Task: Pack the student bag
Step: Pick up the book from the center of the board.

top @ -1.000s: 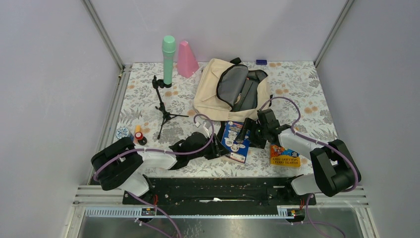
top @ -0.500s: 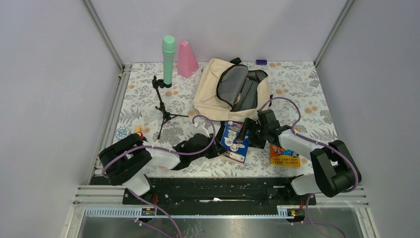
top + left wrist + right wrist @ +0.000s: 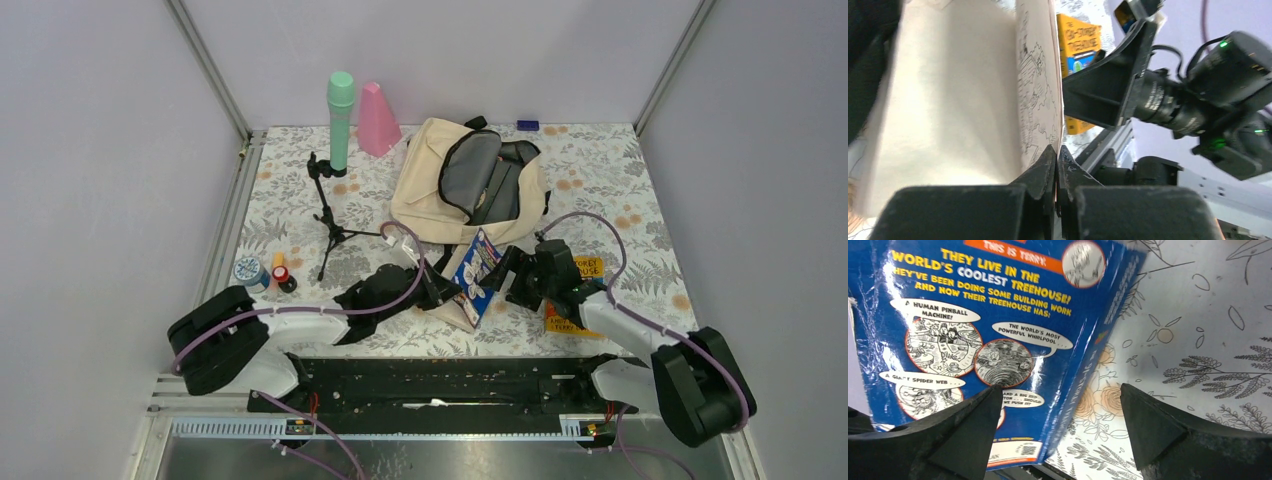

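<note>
Top external view: the left gripper [image 3: 441,290] is pinched tight on a leaf of the blue book [image 3: 478,268], which stands tilted on edge near the middle of the worktop's [image 3: 620,180] near edge. The right gripper [image 3: 511,278], jaws spread wide, faces the book's back cover with nothing held. The student bag [image 3: 425,195] lies unzipped, grey lining showing, by the middle of the far edge. A yellow book [image 3: 584,268] lies toward the right edge.
</note>
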{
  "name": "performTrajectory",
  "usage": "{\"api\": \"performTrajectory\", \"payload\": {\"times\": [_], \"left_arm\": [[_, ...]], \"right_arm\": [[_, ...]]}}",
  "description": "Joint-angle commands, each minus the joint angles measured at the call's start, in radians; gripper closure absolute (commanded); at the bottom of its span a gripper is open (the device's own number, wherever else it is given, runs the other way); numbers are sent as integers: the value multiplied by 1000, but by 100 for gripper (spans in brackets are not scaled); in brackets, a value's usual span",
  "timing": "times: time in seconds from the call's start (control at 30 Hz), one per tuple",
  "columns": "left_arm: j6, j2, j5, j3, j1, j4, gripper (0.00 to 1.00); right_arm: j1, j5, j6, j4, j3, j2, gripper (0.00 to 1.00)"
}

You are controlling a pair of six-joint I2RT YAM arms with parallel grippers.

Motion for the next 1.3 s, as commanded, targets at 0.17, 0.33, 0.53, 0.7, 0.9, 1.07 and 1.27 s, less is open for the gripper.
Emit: {"api": "performTrajectory", "payload": {"times": [0.17,0.33,0.53,0.7,0.9,1.07,1.27], "left_arm": [[17,-135,-17,64,-1,91,100],[25,-166,-28,78,-1,88,100],[46,-199,-46,111,-1,82,100],[49,-216,-46,117,-1,79,100],[45,-227,-46,108,-1,79,100],[45,-228,-43,110,-1,89,100],[42,-218,-29,110,-1,94,100]], "right_arm": [[7,-10,193,267,-136,-220,5],[7,20,299,259,-177,-319,5],[7,37,362,198,-188,-352,5],[7,7,423,325,-220,-295,6],[9,-15,454,466,-204,-219,8],[9,-44,483,537,-173,-124,16],[9,-56,515,652,-175,-42,43]]}}
